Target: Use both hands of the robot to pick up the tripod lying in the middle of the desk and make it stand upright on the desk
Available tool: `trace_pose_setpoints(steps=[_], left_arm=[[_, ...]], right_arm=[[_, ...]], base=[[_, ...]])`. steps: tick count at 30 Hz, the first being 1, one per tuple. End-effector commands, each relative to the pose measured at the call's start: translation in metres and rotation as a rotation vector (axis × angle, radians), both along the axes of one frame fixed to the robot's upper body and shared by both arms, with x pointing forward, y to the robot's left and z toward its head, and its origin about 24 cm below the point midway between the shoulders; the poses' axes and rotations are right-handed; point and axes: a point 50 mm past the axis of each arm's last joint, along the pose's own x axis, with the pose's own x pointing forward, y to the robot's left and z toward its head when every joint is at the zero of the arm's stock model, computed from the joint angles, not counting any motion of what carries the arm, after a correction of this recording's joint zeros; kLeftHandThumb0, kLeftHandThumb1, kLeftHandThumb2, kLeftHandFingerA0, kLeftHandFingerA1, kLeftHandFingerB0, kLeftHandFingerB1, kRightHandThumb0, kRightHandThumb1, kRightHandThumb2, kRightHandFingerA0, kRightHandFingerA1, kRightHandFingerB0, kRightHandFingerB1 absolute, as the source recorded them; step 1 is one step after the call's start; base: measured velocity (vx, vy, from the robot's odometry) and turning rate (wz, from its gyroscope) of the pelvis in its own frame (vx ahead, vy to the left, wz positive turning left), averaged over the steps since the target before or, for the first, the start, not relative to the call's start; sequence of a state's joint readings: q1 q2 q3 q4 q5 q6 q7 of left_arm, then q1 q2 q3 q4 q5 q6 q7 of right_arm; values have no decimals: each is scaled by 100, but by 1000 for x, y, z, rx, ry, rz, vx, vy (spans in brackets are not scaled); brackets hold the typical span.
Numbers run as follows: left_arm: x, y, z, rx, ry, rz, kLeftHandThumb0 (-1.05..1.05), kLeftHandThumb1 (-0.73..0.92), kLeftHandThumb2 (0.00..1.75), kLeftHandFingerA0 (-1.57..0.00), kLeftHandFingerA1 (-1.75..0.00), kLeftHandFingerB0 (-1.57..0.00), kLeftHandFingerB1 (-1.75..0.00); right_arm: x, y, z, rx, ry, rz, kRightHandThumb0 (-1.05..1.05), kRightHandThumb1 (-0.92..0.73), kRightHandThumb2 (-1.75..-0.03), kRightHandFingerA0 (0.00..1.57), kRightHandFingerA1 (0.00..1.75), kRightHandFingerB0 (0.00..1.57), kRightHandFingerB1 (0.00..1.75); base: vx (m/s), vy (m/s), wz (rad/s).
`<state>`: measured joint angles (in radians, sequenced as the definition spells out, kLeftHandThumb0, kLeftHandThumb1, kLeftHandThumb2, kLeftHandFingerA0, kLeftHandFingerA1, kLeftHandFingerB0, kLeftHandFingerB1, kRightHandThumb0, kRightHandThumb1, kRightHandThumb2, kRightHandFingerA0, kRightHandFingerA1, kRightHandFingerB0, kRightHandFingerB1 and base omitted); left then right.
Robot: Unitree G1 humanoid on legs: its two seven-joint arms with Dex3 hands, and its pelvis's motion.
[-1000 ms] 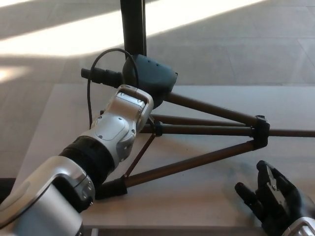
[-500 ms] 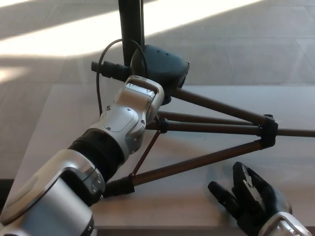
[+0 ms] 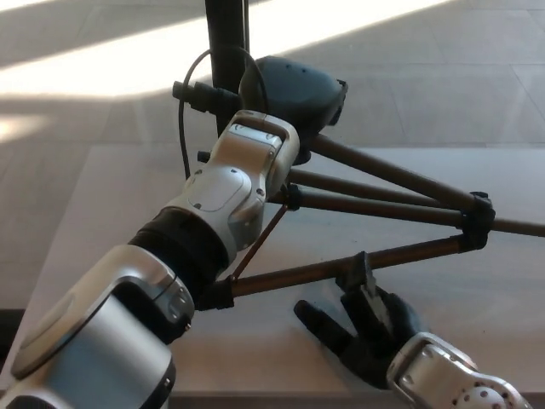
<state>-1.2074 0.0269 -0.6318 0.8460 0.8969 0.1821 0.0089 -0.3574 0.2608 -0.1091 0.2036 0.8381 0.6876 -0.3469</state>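
The tripod [image 3: 383,209] lies on the grey desk [image 3: 94,204] with its dark brown legs spread toward the right. They join at a black collar [image 3: 477,221]. My left hand [image 3: 294,89] is shut on the tripod's head end at the top, which is lifted off the desk; my white forearm hides the grip. My right hand [image 3: 362,324] is open at the front, fingers spread, directly below the near leg [image 3: 341,266]. One fingertip [image 3: 360,271] reaches up to that leg.
A black upright pole [image 3: 226,43] stands behind the desk, just left of my left hand. A black cable [image 3: 183,119] loops from a plug by my left wrist. Beyond the desk's far edge is floor with bright sun streaks.
My left hand has carried the tripod's head end up and to the right, and the legs shifted with it. My right hand has moved left and forward to the near leg.
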Motion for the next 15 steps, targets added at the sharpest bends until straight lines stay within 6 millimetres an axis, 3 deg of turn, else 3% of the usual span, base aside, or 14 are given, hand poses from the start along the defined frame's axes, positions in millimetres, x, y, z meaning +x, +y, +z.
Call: trace_pose_setpoints(steps=[1,2,4,5,6,7,8,9,12,13,14,15], left_arm=[[-3,-8,28,-34,-74,-35,-30,66,75,-95,-156,-55,-71],[-4,-9,28,-47,-66,-34,-28,69,72,-92,-162,-45,-64],[-4,-8,28,-43,-58,-20,-31,73,73,-90,-161,-45,-62],[-4,-6,29,-30,-62,-23,-28,68,74,-92,-162,-53,-65],[-4,-5,31,-1,-71,-25,-29,67,71,-90,-162,-71,-81],[-3,-4,32,34,-82,-25,-29,67,71,-90,-162,-71,-81],[-3,-4,33,33,-77,-25,-28,67,73,-89,-154,-79,-94],[-3,-3,36,42,-71,-25,-27,66,72,-87,-132,-81,-90],[-3,1,37,45,-71,-24,-27,72,77,-89,-120,-80,-90],[-3,1,36,38,-67,-22,-27,72,77,-90,-119,-81,-93],[-4,2,33,29,-56,-13,-26,70,76,-89,-139,-82,-97],[-4,2,32,30,-53,-10,-26,70,76,-89,-139,-82,-97]], right_arm=[[-7,17,-17,99,82,-33,-87,-60,-95,0,24,8,16],[-5,12,-18,86,78,-49,-89,-62,-95,0,18,4,13],[-1,7,-17,83,58,-64,-92,-64,-96,0,14,0,9],[2,4,-16,85,61,-84,-76,-75,-64,0,9,0,22],[5,0,-14,88,55,-106,-93,-66,-94,0,10,0,4],[6,-3,-12,91,43,-125,-93,-66,-94,0,10,0,4],[8,-5,-12,87,36,-132,-91,-66,-95,0,12,0,5],[11,-8,-10,67,27,-163,-90,-65,-93,0,11,0,4],[16,-14,-7,42,13,-227,-91,-64,-92,0,10,0,0],[17,-15,-7,46,7,-235,-73,-73,-64,0,0,0,1],[19,-18,-6,49,-13,-254,-80,-58,-83,0,0,0,0],[19,-20,-6,48,-19,-259,-80,-58,-83,0,0,0,0]], base=[[0,0,0],[0,0,0],[0,0,0],[0,0,0],[0,0,0],[0,0,0],[0,0,0],[0,0,0],[0,0,0],[0,0,0],[0,0,0],[0,0,0]])
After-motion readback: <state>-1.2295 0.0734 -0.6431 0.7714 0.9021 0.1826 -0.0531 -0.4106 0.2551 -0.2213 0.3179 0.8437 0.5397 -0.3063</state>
